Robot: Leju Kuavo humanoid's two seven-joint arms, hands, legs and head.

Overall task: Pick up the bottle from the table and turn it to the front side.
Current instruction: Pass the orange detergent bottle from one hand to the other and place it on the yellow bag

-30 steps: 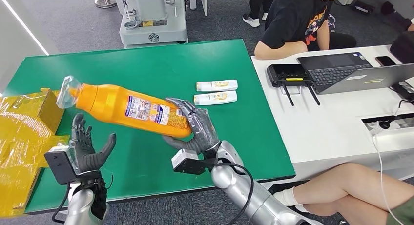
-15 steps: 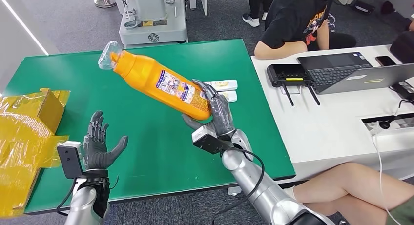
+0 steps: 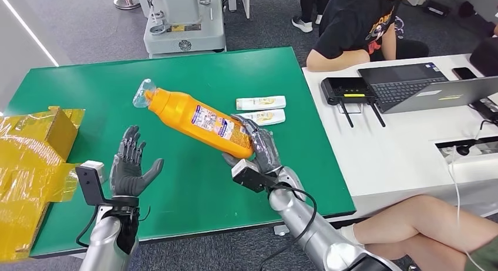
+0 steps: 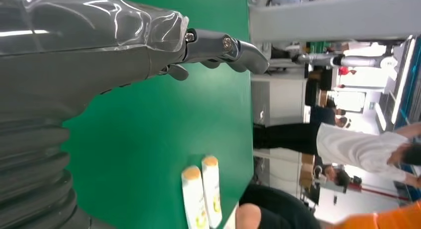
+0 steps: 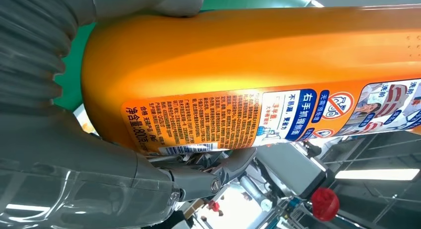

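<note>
My right hand grips orange bottle by its base, fingers wrapped around bottom end, thumb on one side. Bottle held in air above green table, tilted, capped end with clear plastic wrap pointing up and away to my left, printed label facing up. My left hand holds nothing, raised upright over table near its front edge, fingers spread apart. Two small white tubes lie side by side on table just beyond bottle's base. Crumpled yellow wrapping at table's left end.
</note>
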